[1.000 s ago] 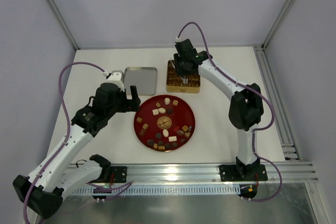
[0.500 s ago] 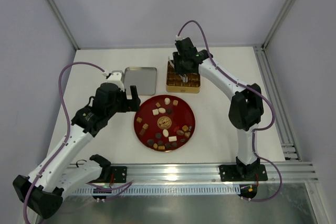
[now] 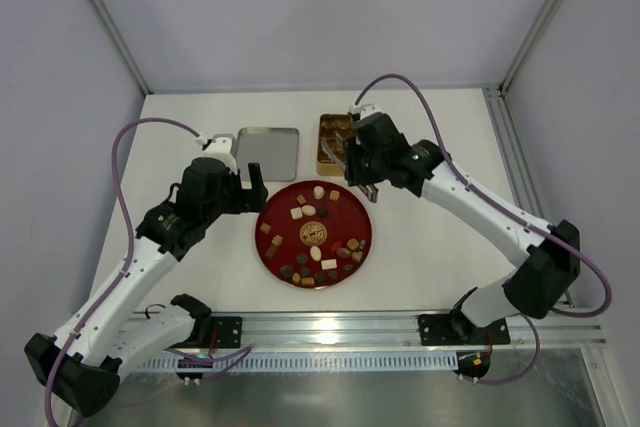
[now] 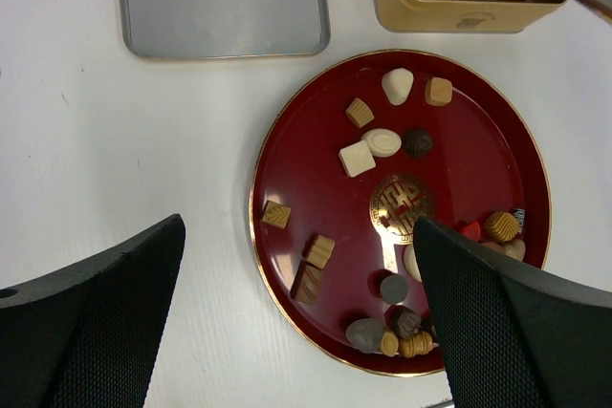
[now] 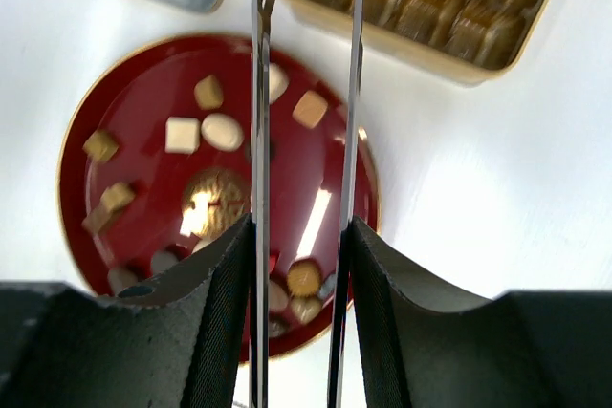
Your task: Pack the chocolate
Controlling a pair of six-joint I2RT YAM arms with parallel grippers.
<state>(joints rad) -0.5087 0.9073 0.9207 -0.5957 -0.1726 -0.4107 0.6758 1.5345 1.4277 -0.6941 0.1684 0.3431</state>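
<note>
Right wrist view worries us — our right end effector [image 5: 301, 236] clamps thin metal tweezers [image 5: 260, 64], tines apart, and a skewed pinch could flick a cream oval chocolate [image 5: 222, 130] off the round red plate [image 5: 143, 104].

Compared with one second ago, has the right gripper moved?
Yes. The right gripper, holding metal tongs, came from above the gold tin toward the arm bases, and is now at the red plate's far right edge.
</note>
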